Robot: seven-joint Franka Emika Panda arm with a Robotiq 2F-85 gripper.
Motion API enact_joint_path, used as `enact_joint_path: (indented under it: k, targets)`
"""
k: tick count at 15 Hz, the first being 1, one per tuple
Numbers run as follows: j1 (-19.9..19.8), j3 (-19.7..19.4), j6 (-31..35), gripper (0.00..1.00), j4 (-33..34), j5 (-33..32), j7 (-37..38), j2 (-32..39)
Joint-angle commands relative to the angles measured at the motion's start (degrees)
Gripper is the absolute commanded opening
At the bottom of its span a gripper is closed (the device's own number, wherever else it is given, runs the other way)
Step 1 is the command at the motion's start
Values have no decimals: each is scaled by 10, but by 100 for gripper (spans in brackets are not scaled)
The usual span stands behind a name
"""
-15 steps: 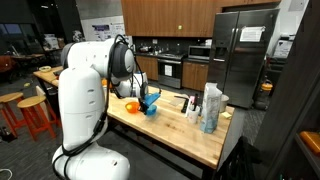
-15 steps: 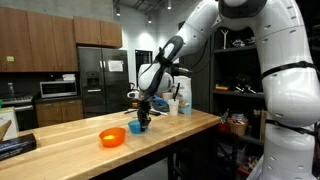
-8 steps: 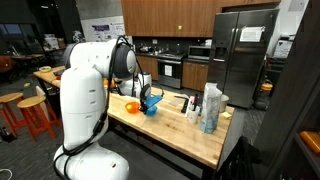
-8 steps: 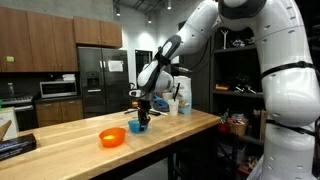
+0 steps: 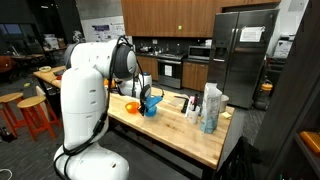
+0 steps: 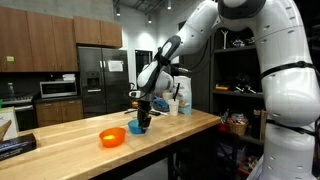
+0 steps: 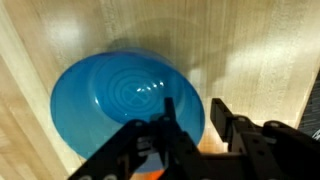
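Note:
A blue bowl [image 7: 125, 100] stands on the wooden table [image 7: 250, 50]. It also shows in both exterior views [image 5: 151, 106] [image 6: 139, 126]. My gripper [image 7: 200, 120] is open and low over the bowl's right rim. One finger [image 7: 178, 125] is over the inside of the bowl and the other finger [image 7: 222, 118] is outside it, with a gap of bare wood between them. I cannot tell whether a finger touches the rim. An orange bowl [image 5: 130, 104] [image 6: 112, 137] sits on the table just beside the blue one.
A tall white and blue bag and a white container [image 5: 209, 108] [image 6: 178, 100] stand at the table's other end. Orange stools [image 5: 36, 116] stand on the floor beyond the arm. A dark object [image 6: 14, 147] lies at the table's edge. A fridge [image 5: 240, 55] and kitchen cabinets are behind.

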Motion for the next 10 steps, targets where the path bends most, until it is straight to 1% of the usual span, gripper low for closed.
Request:
enact_joint_path:
  k: [1, 5, 10]
  targets:
    - [-6, 7, -5, 73, 1, 4, -4, -3]
    - [-1, 4, -11, 100, 5, -13, 4, -12]
    - [8, 3, -26, 100, 26, -45, 8, -30]
